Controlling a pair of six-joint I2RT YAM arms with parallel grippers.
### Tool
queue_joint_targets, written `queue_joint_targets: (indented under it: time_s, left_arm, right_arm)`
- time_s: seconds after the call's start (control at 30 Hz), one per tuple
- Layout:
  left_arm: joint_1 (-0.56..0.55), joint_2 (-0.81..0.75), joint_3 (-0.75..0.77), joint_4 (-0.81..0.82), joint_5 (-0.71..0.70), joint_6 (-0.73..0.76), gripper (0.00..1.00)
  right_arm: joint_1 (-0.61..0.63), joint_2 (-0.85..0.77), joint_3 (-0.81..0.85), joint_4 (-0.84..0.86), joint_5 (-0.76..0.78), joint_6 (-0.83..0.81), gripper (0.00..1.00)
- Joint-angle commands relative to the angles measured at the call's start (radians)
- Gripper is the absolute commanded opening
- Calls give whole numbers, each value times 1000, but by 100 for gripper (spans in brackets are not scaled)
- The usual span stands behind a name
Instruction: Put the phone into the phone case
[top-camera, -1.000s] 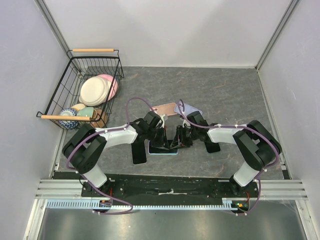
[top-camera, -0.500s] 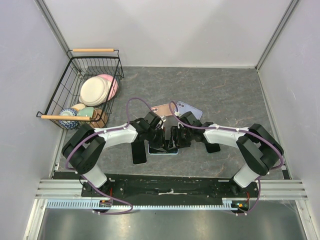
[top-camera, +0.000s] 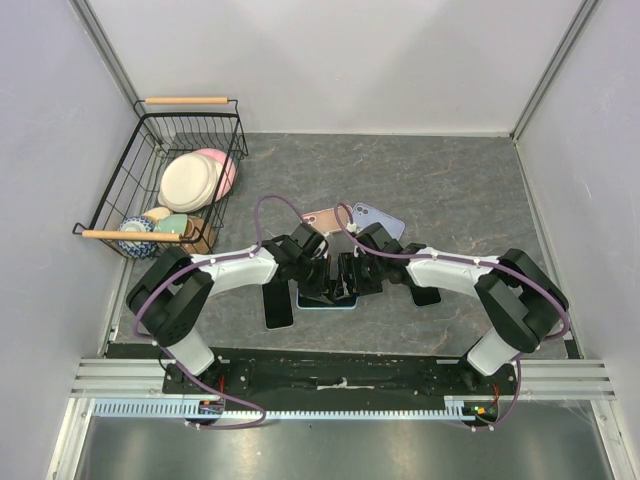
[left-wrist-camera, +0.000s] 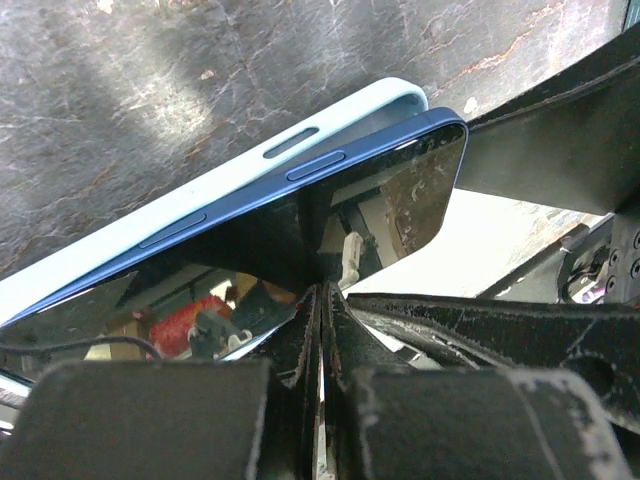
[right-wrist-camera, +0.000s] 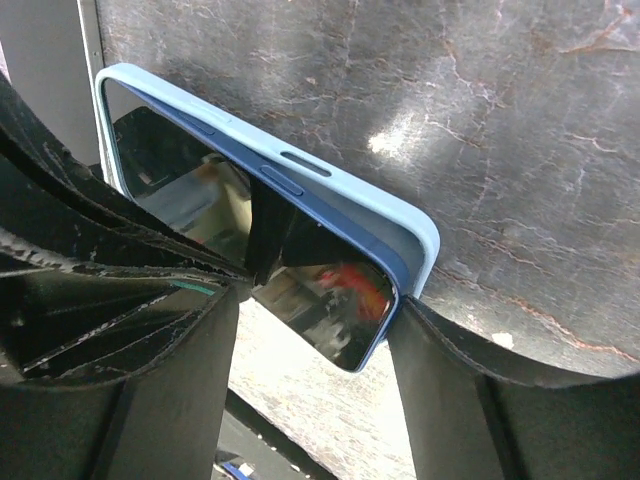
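Blue phone (right-wrist-camera: 300, 260) half-seated in pale case (right-wrist-camera: 350, 185), one long edge raised | left gripper (left-wrist-camera: 318, 310) clenched, tip on the phone | right gripper (right-wrist-camera: 325, 290) spread, straddling its end, gripping nothing | seating step; next you press that raised edge down.

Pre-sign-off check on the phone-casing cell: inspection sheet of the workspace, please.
Surface: dark marbled table; no spills seen.
Job's things: dark blue phone lying in light blue case, button-side edge riding above the rim.
Clutter: pink phone, purple phone, two black phones loose on the table; wire basket holding dishes.
End effectors: left end effector shut, tips on the screen; right end effector open, straddling the phone's corner.
Cables: purple cables arch over both forearms.
Surroundings: grey walls; nothing else seen.
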Motion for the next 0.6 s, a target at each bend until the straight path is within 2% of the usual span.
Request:
queue_joint_targets:
  time_s: [0.0, 0.37, 0.57]
  left_arm:
    - [-10, 75, -16, 14, -181, 24, 2]
    - [6, 62, -10, -14, -204, 37, 2]
    - [20, 61, -9, -40, -215, 56, 2]
  right_arm:
    - [6, 66, -67, -183, 251, -108, 71]
    - [6, 55, -60, -201, 262, -112, 73]
    - [6, -36, -43, -240, 251, -117, 74]
